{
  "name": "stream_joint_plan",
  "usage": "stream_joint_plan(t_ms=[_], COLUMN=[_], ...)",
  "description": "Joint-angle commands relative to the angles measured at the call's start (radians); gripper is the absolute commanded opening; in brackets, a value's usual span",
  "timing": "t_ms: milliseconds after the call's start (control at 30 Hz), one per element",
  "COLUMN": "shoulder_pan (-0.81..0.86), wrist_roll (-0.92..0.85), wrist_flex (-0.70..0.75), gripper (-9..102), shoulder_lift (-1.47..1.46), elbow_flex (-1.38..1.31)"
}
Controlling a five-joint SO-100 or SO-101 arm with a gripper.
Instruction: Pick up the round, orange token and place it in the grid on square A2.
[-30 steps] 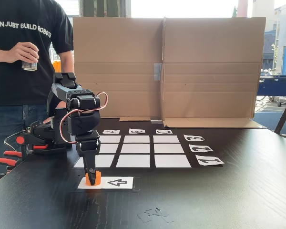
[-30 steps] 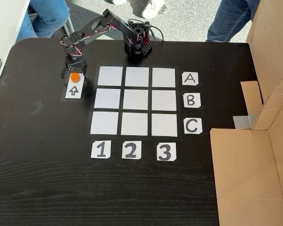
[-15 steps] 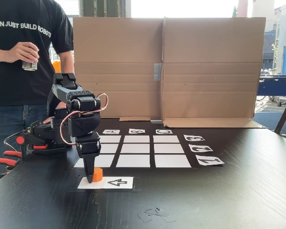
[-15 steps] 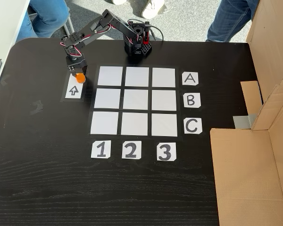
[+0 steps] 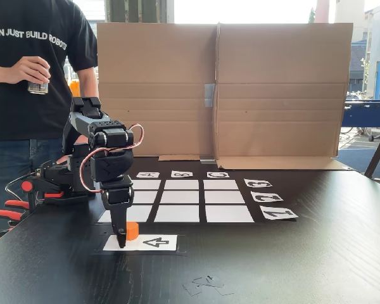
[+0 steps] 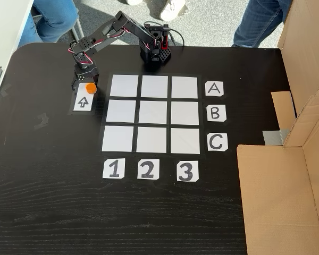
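Gripper [image 5: 122,239] open beside the orange token [image 5: 132,230], down just above the arrow card [image 6: 83,103], presumably to grip the token before carrying toward the grid [image 6: 153,114].

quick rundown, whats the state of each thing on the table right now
token: at the hand, on the arrow card's end, outside the grid
hand: down at the token, open, not holding it
arrow card: flat on the table beside the grid
grid: all nine squares bare
square A2: bare
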Motion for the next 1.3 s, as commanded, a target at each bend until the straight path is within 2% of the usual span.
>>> stream_joint_plan(t_ms=[0,400,533,600,767,933,1267], shoulder_pan=[-0.028,-0.044,-0.043,-0.043,-0.054,-0.048,0.026], wrist_roll=[-0.035,-0.078,-0.077,-0.08,-0.114,-0.114,-0.25], wrist_flex=[-0.002,-0.025,-0.034,-0.041,-0.058,-0.072,-0.156], gripper=[45,46,41,27,0,-1,-1], shoulder_lift=[0.043,0.043,0.04,0.04,0.043,0.043,0.199], elbow_flex=[-0.02,-0.012,-0.009,-0.008,0.006,0.006,0.04])
